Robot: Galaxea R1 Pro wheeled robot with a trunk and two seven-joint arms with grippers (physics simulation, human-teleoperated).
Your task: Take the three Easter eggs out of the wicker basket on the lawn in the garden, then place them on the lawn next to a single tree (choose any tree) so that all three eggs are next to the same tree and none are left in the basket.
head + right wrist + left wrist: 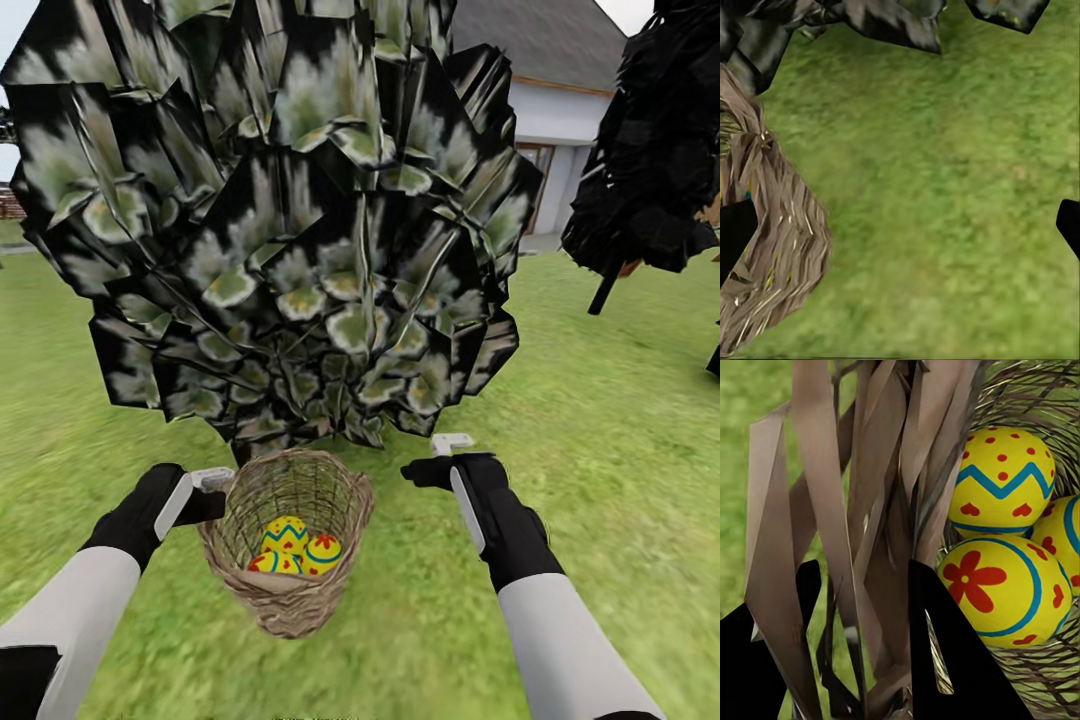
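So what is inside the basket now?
Inside the basket lie three yellow painted eggs, touching one another. In the left wrist view two show well, the third only partly at the edge. The basket floor under them is covered.

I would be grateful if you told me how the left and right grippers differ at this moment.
The left gripper sits at the wicker basket, its fingers either side of the woven wall; the right gripper is beside the basket, apart from it. The left wrist view looks onto the Easter eggs; the right gripper holds nothing, its fingers spread wide over the lawn. Both have black fingers and reach forward under the tree.
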